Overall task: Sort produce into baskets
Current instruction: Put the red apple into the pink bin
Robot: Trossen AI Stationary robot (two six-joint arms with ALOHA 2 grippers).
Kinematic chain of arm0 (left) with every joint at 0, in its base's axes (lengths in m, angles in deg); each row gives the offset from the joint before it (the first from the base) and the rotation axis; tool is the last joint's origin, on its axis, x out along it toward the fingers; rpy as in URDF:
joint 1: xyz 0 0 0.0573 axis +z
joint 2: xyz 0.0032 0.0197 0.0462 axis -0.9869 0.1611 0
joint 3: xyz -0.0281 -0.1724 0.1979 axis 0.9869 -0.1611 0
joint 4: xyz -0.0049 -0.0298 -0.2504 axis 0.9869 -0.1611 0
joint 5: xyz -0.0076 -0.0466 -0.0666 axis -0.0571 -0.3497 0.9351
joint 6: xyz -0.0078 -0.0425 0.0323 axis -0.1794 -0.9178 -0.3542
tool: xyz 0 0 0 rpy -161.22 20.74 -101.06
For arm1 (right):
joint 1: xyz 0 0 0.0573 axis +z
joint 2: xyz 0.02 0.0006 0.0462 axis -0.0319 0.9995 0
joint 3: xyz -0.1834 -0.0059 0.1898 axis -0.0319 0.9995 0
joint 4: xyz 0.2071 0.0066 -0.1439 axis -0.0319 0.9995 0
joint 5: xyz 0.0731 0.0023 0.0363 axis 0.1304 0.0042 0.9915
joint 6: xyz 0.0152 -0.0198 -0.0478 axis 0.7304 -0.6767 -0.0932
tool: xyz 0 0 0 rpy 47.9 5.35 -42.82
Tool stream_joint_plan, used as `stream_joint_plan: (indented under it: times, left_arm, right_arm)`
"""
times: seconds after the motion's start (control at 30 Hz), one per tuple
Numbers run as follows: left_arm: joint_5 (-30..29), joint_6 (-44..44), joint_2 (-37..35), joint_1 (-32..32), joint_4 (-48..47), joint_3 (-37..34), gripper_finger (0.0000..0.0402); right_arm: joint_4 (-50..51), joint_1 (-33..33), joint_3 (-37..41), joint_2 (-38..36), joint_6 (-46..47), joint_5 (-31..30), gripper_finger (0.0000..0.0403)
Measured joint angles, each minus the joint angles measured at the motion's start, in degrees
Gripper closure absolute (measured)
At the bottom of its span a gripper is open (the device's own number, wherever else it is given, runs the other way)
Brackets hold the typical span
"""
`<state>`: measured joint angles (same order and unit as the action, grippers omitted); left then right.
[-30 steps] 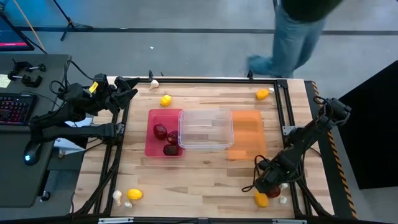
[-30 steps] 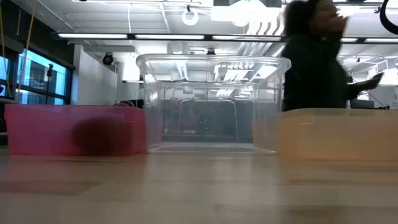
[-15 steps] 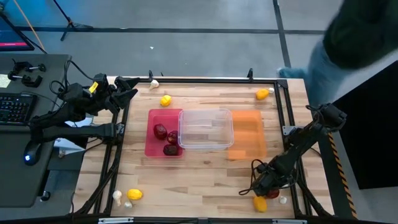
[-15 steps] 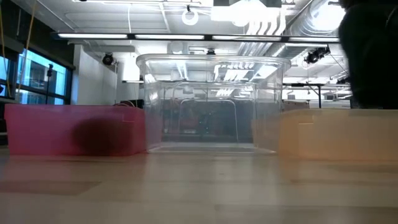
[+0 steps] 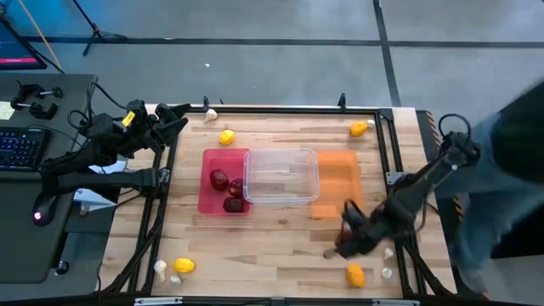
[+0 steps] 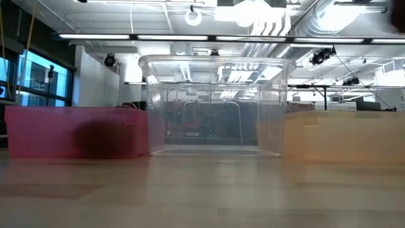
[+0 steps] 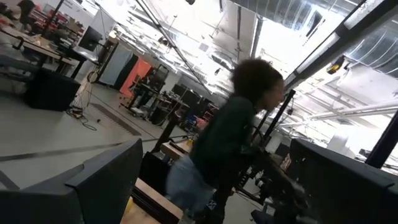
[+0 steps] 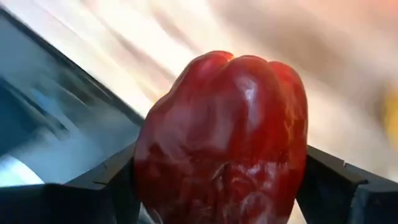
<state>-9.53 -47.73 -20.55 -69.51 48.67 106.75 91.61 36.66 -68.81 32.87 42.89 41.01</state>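
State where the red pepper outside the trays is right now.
The red pepper sits between the right hand's fingers, above the table's front right, just in front of the orange tray and near a lemon.

Wooden bench (image 5: 280, 246), plank top, dark rail frame round edges. Grey floor (image 5: 255, 68) beyond far edge, dark line across it. Left of bench: dark desk (image 5: 34, 238) carrying keyboard (image 5: 21, 146) with lit keys, mouse (image 5: 41, 208) nearer. Person (image 5: 501, 178) at right side of bench, blurred, dark top, blue jeans; same or another person (image 7: 230, 149) in left wrist view, standing in workshop hall. Ceiling lights (image 6: 253, 16), ducts, windows (image 6: 38, 85) at left in low view.
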Motion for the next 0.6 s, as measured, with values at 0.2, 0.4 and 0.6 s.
stream_joint_plan:
  times: [0.2, 0.4, 0.6]
  left_arm:
    - [-0.1, -0.1, 0.1, 0.0, 0.0, 0.0, 0.0009]
    - [-0.1, -0.1, 0.1, 0.0, -0.2, 0.0, 0.0009]
    - [0.2, -0.6, 0.1, 0.0, 0.9, 0.0, 0.0009]
  right_arm:
    - [-11.1, -15.8, -5.3, 4.2, -30.5, -9.9, 0.01]
    - [-38.5, -30.6, -7.9, 13.8, -57.6, -4.0, 0.01]
    - [-49.1, -39.6, -19.1, 25.6, -67.9, 2.9, 0.0093]
